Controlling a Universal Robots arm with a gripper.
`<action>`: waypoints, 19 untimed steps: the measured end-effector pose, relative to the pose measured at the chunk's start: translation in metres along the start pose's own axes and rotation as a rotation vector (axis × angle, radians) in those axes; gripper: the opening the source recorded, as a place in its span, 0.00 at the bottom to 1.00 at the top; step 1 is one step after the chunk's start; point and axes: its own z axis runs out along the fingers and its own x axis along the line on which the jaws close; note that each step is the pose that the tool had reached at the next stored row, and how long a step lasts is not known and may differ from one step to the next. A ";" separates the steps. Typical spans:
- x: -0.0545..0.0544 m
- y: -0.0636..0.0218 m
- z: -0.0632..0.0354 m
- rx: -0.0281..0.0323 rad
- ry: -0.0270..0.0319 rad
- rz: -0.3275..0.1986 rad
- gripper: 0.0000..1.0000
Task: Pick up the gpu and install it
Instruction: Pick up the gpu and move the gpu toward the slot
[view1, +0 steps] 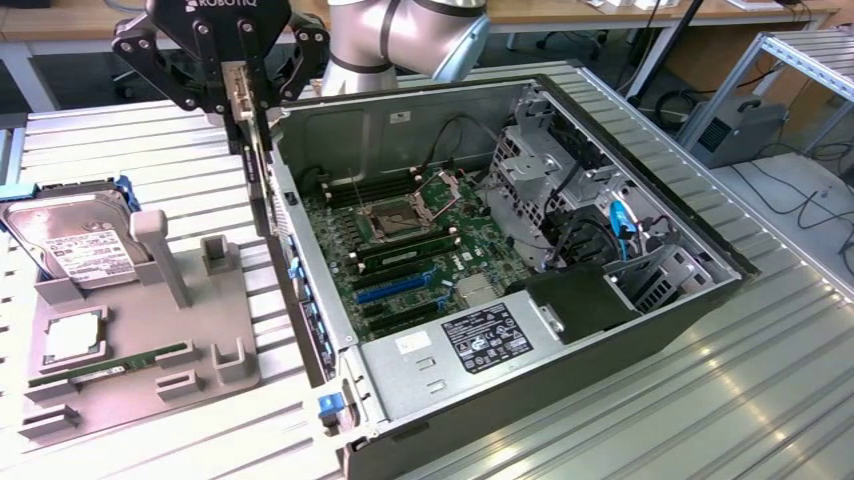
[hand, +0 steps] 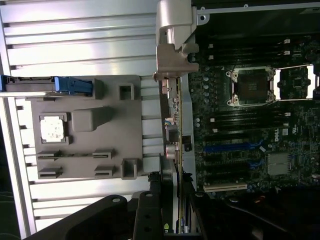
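Judged pick-up complete, install pending.

Starting at the exterior view's left: noted grey tray (view1: 200, 335) on the counter (view1: 134, 140), carrying 3 parts: hard drive (view1: 74, 245), CPU chip (view1: 74, 338) and RAM stick (view1: 114, 365). All well apart from the work.

Next, found gripper (view1: 244, 98) clamped on the gpu (view1: 258, 170). Held edge-on and roughly upright, hanging at the left wall of the open computer case (view1: 400, 120). Confirmed in wrist view: silver bracket (hand: 172, 45) at the card's far end, card running alongside that wall.

Further right: saw motherboard (view1: 400, 250) with blue slots (view1: 394, 285) bare, so not yet seated.

Flagged as possible obstacles: case wall close beside the card. Drive cage (view1: 527, 165), cables (view1: 617, 225) and power supply (view1: 467, 340) toward the right, apart from the slots.
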 end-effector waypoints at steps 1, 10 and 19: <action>-0.001 0.0000 0.0000 0.0000 0.0000 0.000 0.27; -0.006 0.0005 0.0005 0.0000 0.0000 0.000 0.27; -0.010 0.0008 0.0008 0.0000 0.0000 0.000 0.27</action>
